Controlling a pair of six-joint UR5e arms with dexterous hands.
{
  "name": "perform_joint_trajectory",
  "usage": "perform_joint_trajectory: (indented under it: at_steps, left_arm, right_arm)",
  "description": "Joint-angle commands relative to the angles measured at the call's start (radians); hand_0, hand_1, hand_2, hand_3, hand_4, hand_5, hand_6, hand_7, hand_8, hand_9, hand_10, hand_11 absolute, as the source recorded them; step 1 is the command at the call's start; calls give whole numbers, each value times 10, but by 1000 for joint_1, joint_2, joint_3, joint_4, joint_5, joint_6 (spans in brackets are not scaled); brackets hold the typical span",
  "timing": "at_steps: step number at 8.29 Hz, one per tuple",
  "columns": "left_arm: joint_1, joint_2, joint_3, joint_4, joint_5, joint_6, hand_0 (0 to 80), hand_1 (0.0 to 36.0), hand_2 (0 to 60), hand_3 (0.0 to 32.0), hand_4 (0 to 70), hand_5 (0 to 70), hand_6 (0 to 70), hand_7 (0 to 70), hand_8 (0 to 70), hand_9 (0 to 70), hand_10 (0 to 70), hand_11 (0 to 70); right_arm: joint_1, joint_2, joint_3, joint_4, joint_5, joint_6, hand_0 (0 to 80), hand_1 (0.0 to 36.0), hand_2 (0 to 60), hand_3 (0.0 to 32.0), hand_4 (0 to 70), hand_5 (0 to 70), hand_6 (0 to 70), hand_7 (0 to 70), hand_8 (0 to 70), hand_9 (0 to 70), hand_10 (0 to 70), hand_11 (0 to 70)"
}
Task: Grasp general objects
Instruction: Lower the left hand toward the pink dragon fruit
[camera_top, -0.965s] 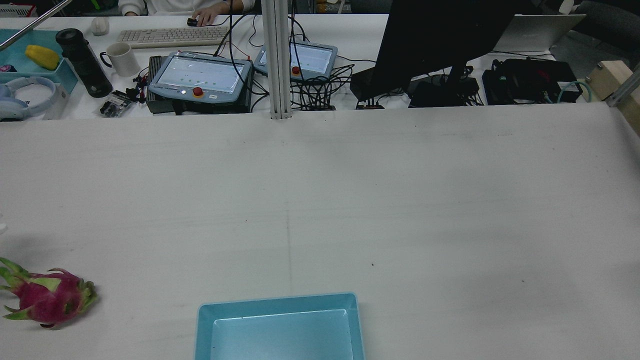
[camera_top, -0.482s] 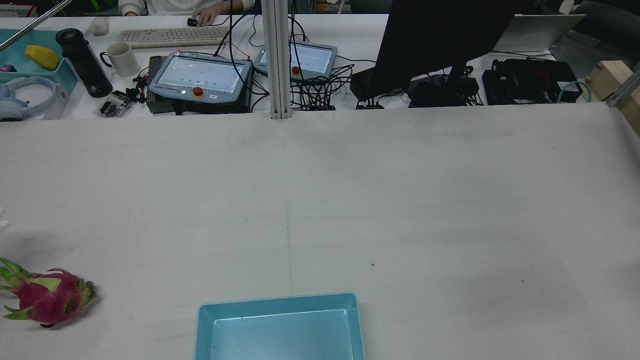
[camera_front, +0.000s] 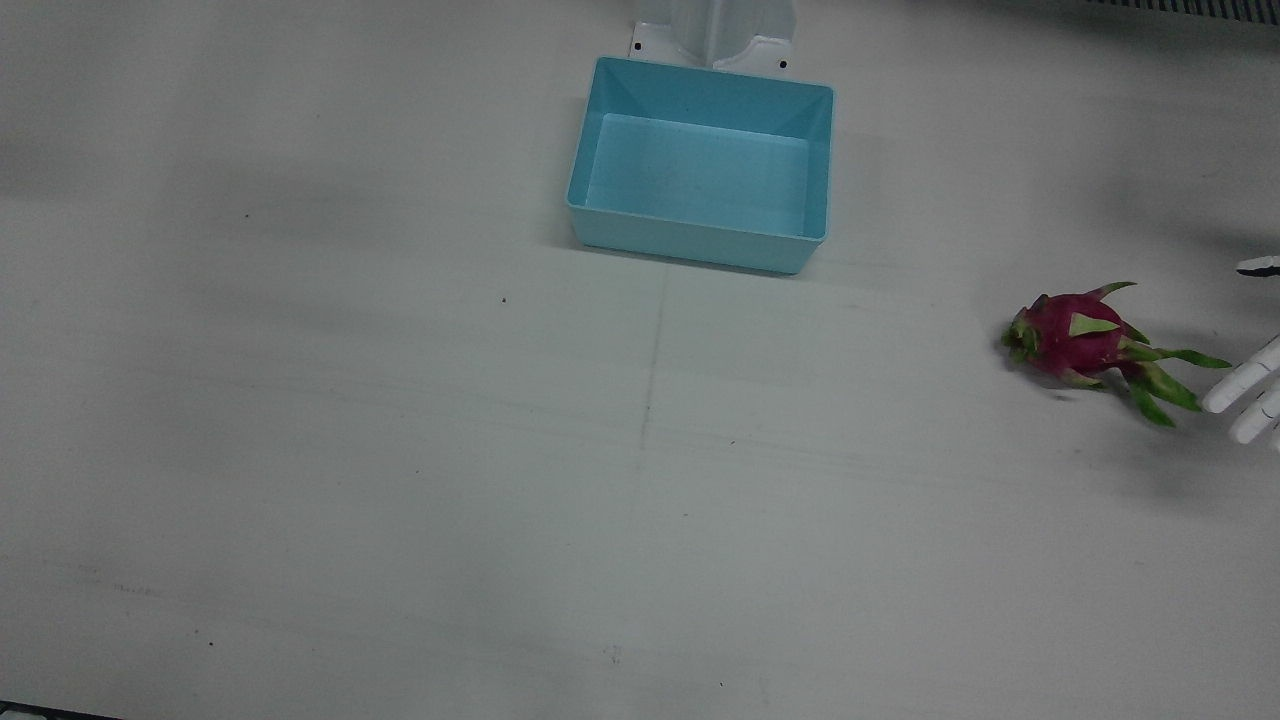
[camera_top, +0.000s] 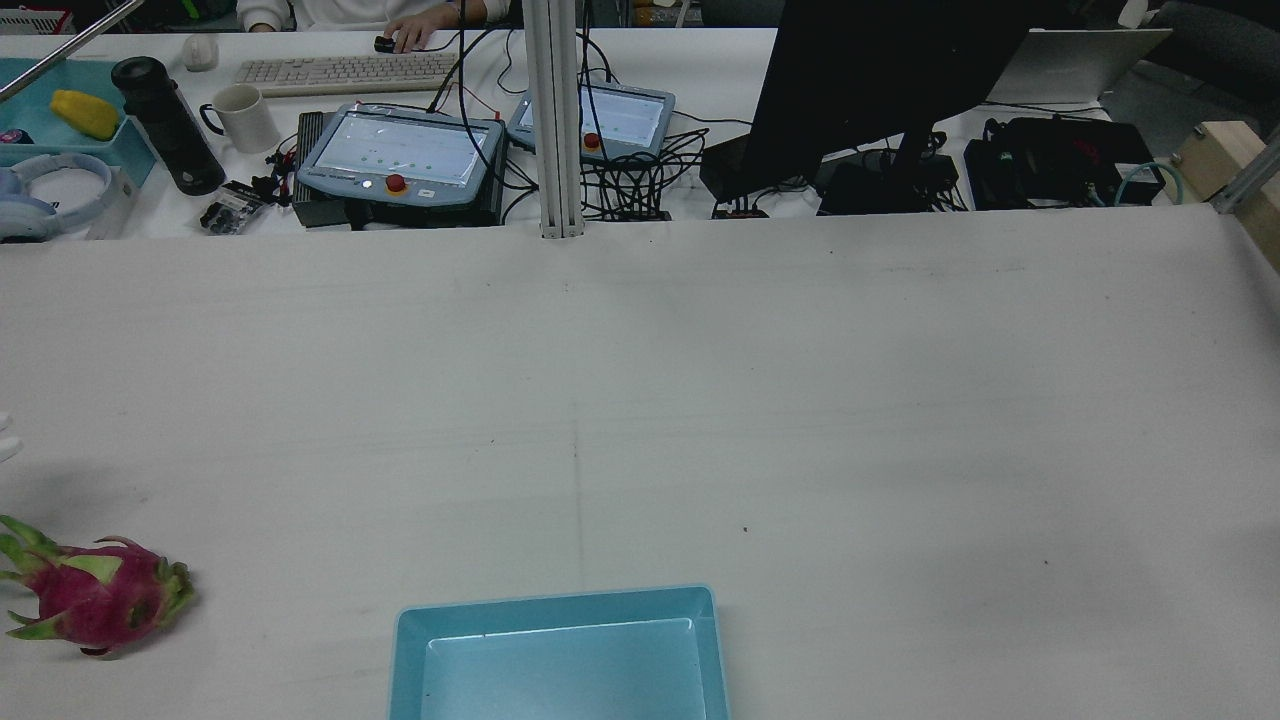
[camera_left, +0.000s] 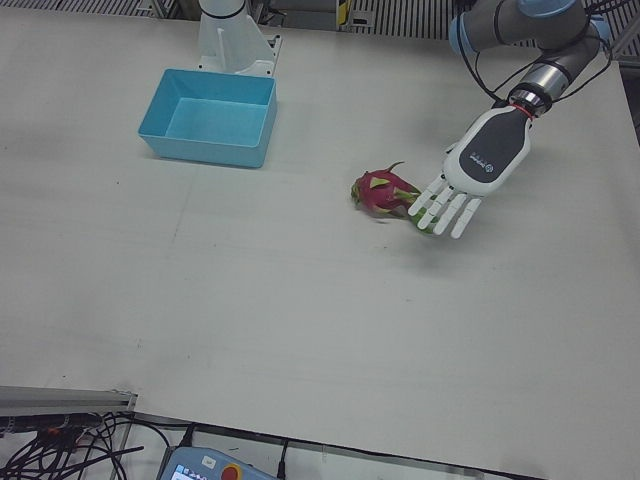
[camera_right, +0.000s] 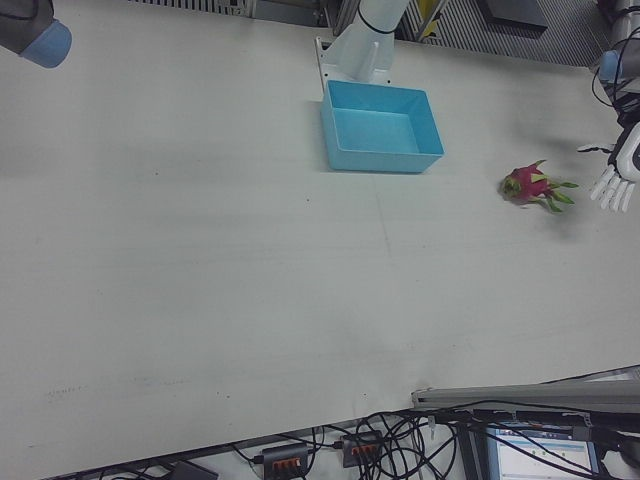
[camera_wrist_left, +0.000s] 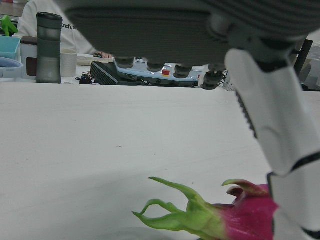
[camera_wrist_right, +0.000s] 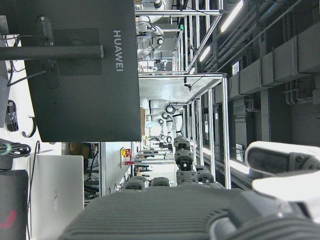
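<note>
Table (camera_left: 300, 320) is filling the left-front view, with the bin (camera_left: 208, 117) sitting empty at upper left. Right of centre the left hand (camera_left: 470, 170) is hanging with fingers (camera_left: 445, 212) spread and empty, tips over the leafy end of the dragon fruit (camera_left: 383, 191). Approach seems under way; next it likely needs lowering and curling around the body. The right hand's fingers are open and empty.

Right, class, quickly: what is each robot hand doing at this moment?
Left hand: open, fingers spread, holding nothing, beside the dragon fruit.
Right hand: open, holding nothing; only its own camera shows part of it.
</note>
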Motion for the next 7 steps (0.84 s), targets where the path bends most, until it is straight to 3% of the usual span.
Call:
perform_joint_trajectory:
  at_steps: [1, 4, 7]
  left_arm:
    - [1, 10, -1, -16, 15, -1, 542, 217, 68, 72, 0, 0, 0, 48, 0, 0, 0, 0]
    - [6, 90, 8, -102, 18, 2, 548, 227, 84, 58, 0, 18, 0, 54, 0, 0, 0, 0]
    - [9, 91, 23, -154, 7, -9, 556, 232, 97, 36, 10, 114, 0, 68, 0, 0, 0, 14]
  right_arm:
    - [0, 0, 0, 0, -1, 2, 0, 0, 0, 0, 0, 0, 0, 0, 0, 0, 0, 0]
    - [0, 0, -1, 0, -1, 2, 0, 0, 0, 0, 0, 0, 0, 0, 0, 0, 0, 0]
    - [0, 0, -3, 0, 0, 2, 0, 0, 0, 0, 0, 0, 0, 0, 0, 0, 0, 0]
